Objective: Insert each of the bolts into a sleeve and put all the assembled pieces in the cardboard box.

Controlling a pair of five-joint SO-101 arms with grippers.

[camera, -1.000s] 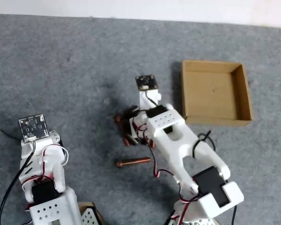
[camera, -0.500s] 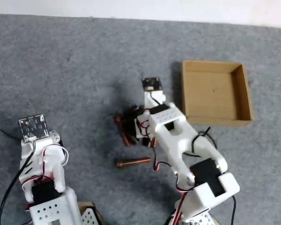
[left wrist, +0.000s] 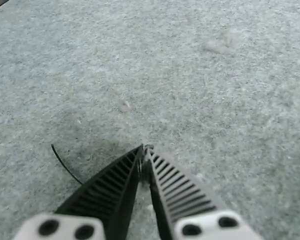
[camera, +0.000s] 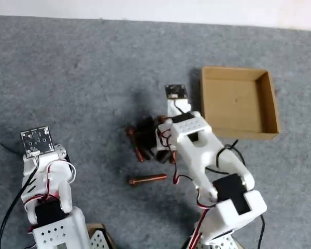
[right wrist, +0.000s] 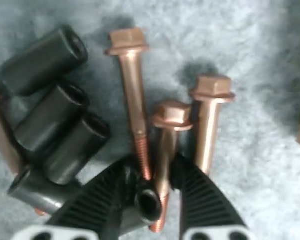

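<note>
Right claw (right wrist: 152,166), spread astride one bolt (right wrist: 167,135), could pinch the sleeve (right wrist: 146,204) alongside (left claw (left wrist: 145,150) closed, empty).

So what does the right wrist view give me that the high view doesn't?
Right wrist view: the right gripper open with the middle bolt of three between its jaws, and the hollow ends of the black sleeves. High view: the empty cardboard box, a lone bolt lying apart, and the left arm. Both: the pile of copper bolts and sleeves on the grey mat.
</note>
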